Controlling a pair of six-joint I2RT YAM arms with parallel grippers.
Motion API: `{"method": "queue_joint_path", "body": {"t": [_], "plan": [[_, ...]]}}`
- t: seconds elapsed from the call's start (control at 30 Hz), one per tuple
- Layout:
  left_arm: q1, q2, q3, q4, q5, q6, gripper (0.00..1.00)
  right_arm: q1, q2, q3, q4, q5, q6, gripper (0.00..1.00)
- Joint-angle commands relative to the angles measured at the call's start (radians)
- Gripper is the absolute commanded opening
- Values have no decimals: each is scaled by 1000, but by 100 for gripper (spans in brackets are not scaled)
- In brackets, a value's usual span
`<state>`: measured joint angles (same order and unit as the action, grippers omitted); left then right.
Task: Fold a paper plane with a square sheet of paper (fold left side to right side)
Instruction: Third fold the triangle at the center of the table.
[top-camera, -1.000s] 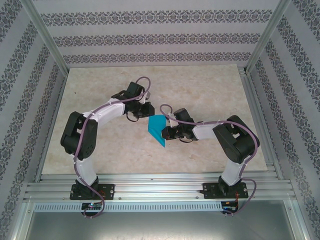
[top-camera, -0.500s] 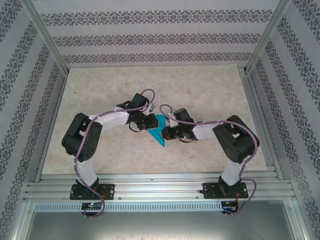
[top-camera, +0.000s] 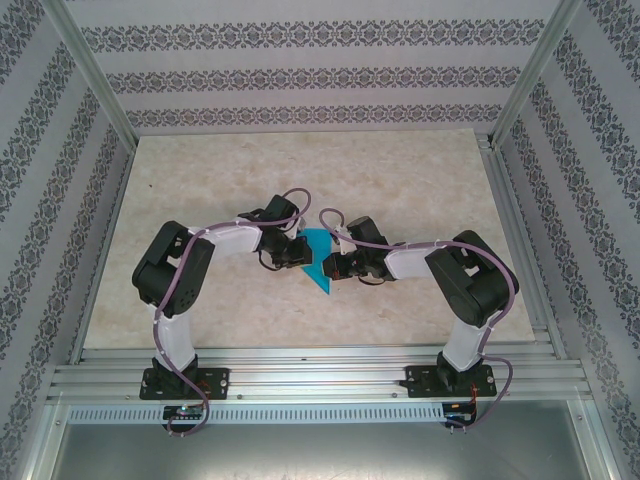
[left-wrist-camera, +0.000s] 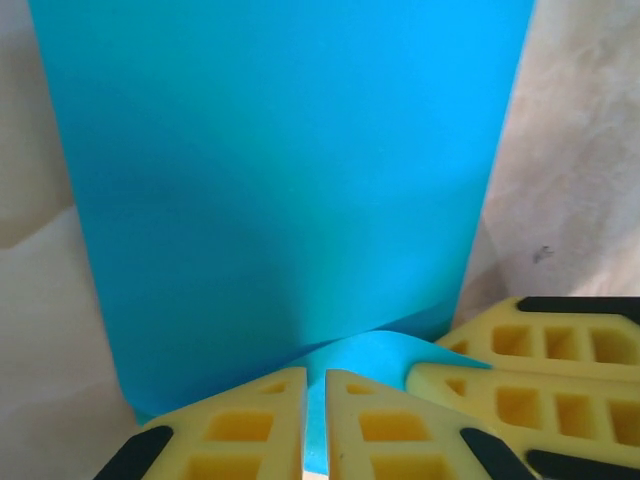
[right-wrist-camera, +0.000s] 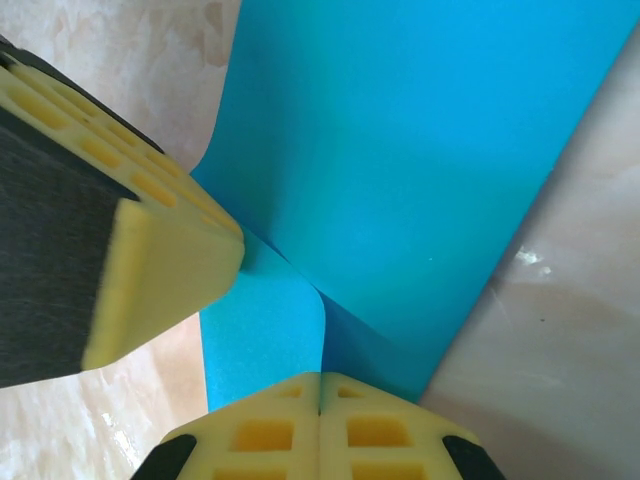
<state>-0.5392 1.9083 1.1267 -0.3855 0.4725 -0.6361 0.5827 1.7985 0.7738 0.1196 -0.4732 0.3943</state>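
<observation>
Seen from above, the sheet of paper (top-camera: 318, 244) sits near the middle of the surface (top-camera: 400, 170), caught between the two arms. The left gripper (top-camera: 299, 252) covers its left side and the right gripper (top-camera: 333, 266) its right side, so most of its outline is hidden. One sharp corner pokes out toward the near edge.

In the left wrist view the left gripper's yellow fingers (left-wrist-camera: 240, 430) stand almost together with a thin strip of blue showing through the slit between them, so it is not clamped on the sheet. The sheet is cut off at the top of the frame and bulges in a soft curl near the fingers.

In the right wrist view the right gripper's fingers (right-wrist-camera: 270, 435) are pressed tight together, and a fold of the sheet runs into their seam. The far corners are out of frame. I cannot tell whether the sheet rests on the surface or is lifted off it.
</observation>
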Motion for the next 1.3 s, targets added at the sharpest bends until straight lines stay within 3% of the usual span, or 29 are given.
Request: {"method": "queue_joint_path", "body": {"t": [0.0,0.27,0.47,0.57,0.93,1.27], "plan": [[-11,14,-18,8,-25,9,15,18,56,-8,-94,55,-24,0],[-10,15,-58,13,-38,11,14,12,30,-1,-95,56,-14,1],[-10,19,-87,14,-65,12,14,9,-130,43,-160,60,11,24],[-12,22,-93,17,-71,12,14,8,-191,59,-226,79,5,30],[-17,25,-85,14,-77,17,13,122,-203,-1,-155,-16,98,26],[-19,22,-84,11,-82,19,13,118,-98,16,-169,-9,66,24]]}}
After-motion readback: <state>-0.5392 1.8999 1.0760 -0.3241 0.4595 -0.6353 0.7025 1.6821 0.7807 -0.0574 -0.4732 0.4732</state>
